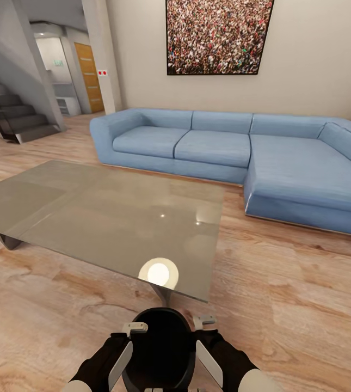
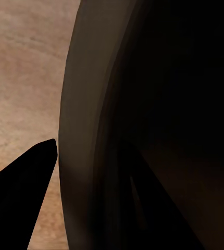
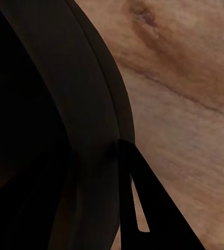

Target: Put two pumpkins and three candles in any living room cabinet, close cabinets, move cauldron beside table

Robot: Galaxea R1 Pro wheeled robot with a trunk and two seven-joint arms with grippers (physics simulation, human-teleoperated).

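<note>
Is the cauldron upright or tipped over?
Upright: the cauldron shows its round dark opening facing up, between both end effectors.

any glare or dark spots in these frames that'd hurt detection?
Head view: a bright round light reflection on the glass table, plus fainter glints further in; the rest is evenly lit and sharp. Left wrist view: the cauldron wall is nearly black and slightly soft. Right wrist view: the same dark mass, with the floor grain crisp.

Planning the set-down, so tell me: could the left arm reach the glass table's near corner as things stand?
Probably not freely. The left gripper is clamped on the rim of the black cauldron, as is the right gripper. The table corner lies just ahead over bare floor, so nothing blocks the way; the arm is simply occupied.
</note>
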